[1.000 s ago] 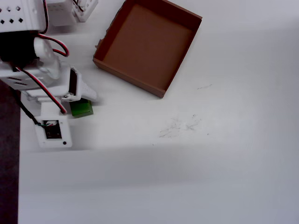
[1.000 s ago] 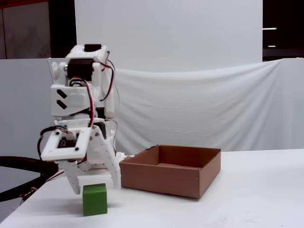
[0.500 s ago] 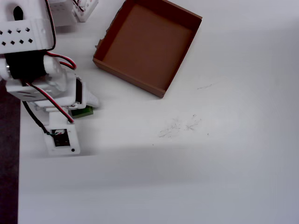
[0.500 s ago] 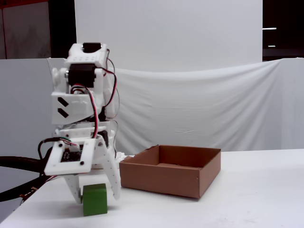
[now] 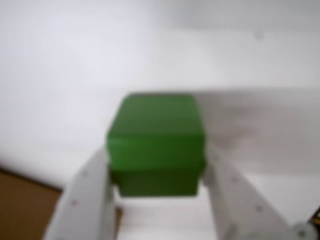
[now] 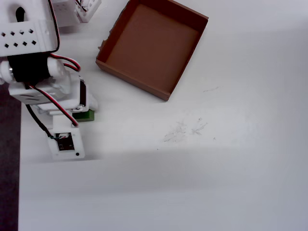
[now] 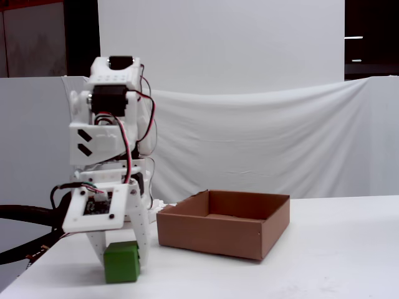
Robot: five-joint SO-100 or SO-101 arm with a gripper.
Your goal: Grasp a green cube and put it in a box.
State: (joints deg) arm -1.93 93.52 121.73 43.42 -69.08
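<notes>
The green cube (image 5: 156, 145) sits between my two white fingers (image 5: 90, 195) in the blurred wrist view, and both fingers touch its sides. My gripper (image 5: 156, 161) is shut on it. In the overhead view the cube (image 6: 85, 116) is mostly hidden under the arm, and only a green edge shows at the gripper (image 6: 82, 112). In the fixed view the cube (image 7: 121, 263) is down at table level in the gripper (image 7: 122, 254), left of the box (image 7: 212, 238). The brown cardboard box (image 6: 129, 78) is empty and lies up and to the right of the cube in the overhead view.
The white table's left edge (image 6: 20, 159) runs close beside the arm, with dark floor beyond. The arm's base (image 6: 79, 7) stands at the top left. A brown patch (image 5: 22, 207) shows at the wrist view's lower left. Faint scuff marks (image 6: 185, 129) lie mid-table.
</notes>
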